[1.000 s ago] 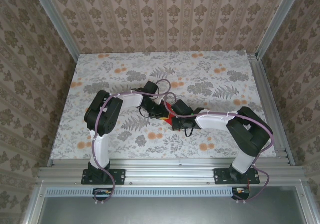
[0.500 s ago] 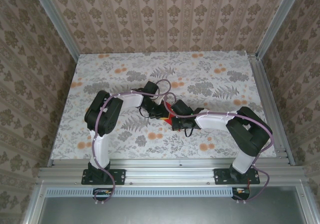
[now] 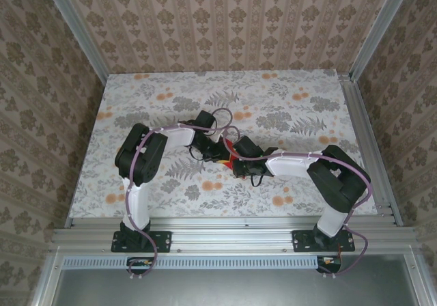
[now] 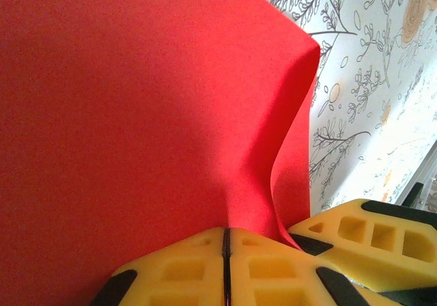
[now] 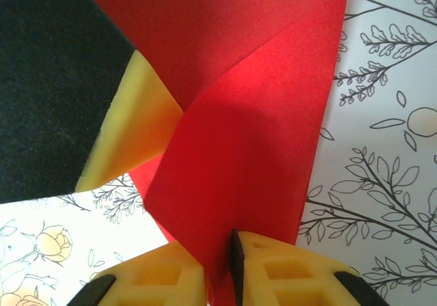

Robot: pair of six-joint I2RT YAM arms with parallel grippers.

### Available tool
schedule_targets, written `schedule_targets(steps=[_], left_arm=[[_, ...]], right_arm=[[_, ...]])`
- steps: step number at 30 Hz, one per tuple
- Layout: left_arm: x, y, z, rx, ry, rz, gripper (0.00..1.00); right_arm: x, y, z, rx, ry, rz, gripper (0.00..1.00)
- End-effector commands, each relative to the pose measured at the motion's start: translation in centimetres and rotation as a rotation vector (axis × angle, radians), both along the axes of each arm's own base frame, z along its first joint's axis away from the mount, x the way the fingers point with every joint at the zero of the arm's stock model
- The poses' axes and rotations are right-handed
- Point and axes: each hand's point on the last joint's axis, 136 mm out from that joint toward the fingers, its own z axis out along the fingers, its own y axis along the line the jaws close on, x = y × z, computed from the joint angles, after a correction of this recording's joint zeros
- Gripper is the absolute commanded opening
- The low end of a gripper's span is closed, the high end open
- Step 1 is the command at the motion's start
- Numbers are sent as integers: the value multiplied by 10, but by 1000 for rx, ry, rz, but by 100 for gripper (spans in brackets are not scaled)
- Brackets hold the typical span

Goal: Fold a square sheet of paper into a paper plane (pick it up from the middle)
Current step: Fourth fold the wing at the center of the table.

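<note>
The square sheet of paper [image 3: 232, 157] is bright red and is held just above the middle of the floral table [image 3: 293, 108], between the two grippers. A diagonal flap is folded over it [image 5: 252, 149]. My left gripper [image 4: 224, 239] is shut on one edge of the sheet [image 4: 136, 115], which buckles beside the pinch. My right gripper [image 5: 218, 268] has its jaws slightly apart, and the paper's lower edge runs down into the gap. One right finger [image 4: 372, 241] shows beside the left jaws. A left finger [image 5: 140, 125] lies against the sheet. A paper plane is out of view.
Both arms [image 3: 140, 156] [image 3: 338, 176] bend inward over the table's near half. An aluminium rail [image 3: 232, 234] runs along the near edge, with frame posts [image 3: 362, 128] at the sides. Patterned walls enclose the table on three sides.
Only my right arm has shifted, a touch to the left. The red sheet stays between the grippers at the same spot.
</note>
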Motion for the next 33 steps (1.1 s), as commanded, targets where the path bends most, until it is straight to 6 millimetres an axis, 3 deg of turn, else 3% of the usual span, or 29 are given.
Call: schedule_targets(steps=[1, 5, 13, 21, 29, 33], left_arm=[[-16, 16, -23, 75, 61, -3, 9], [-16, 14, -20, 65, 60, 1, 9], [-10, 8, -6, 28, 45, 11, 10], [0, 7, 22, 2, -8, 18, 13], [14, 4, 56, -39, -66, 32, 25], [14, 0, 63, -61, -64, 28, 26]], right_arm=[[-13, -3, -24, -22, 63, 11, 26], [-14, -2, -26, -11, 68, 15, 34], [-17, -3, -31, 5, 84, 17, 38], [-21, -7, -33, -2, 93, 33, 39], [-23, -10, -34, -5, 100, 43, 41], [-23, -10, -34, -5, 100, 48, 41]])
